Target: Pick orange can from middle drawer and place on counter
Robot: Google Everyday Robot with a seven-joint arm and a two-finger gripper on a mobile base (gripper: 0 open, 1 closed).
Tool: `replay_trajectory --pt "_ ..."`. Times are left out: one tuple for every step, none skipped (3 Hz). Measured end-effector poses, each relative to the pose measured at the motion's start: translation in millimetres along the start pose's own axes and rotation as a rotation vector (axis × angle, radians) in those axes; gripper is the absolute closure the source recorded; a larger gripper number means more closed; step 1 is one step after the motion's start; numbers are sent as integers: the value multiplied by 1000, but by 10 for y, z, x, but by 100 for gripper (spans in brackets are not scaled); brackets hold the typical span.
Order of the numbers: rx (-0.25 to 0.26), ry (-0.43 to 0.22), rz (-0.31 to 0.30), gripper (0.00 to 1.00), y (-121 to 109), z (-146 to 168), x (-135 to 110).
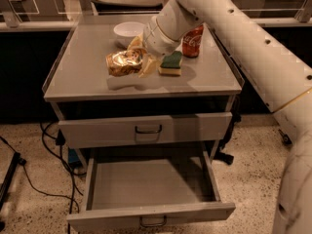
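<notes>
The orange can (122, 63) is a crinkled golden can lying on its side between the fingers of my gripper (136, 60). I hold it just above the counter (83, 77), left of its middle; its shadow falls on the top below it. My gripper is shut on the can, and my white arm reaches in from the upper right. The middle drawer (146, 184) is pulled open below, and nothing shows inside it. The drawer above it (146, 129) is shut.
On the counter stand a white bowl (127, 30) at the back, a red Coca-Cola can (193, 39) at the back right, and a green-and-yellow sponge (171, 64) just right of my gripper. Black cables (44, 155) lie on the floor to the left.
</notes>
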State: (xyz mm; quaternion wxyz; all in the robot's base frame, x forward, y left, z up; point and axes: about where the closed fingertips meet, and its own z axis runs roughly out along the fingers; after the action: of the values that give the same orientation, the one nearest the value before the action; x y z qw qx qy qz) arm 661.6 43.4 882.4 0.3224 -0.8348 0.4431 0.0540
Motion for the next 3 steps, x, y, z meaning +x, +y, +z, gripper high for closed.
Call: replay_trajectory --pt "-10 -1 1 100 -163 224 -33" --pt "-26 15 5 100 -239 392 -23" --pt "-53 35 24 100 -243 554 52"
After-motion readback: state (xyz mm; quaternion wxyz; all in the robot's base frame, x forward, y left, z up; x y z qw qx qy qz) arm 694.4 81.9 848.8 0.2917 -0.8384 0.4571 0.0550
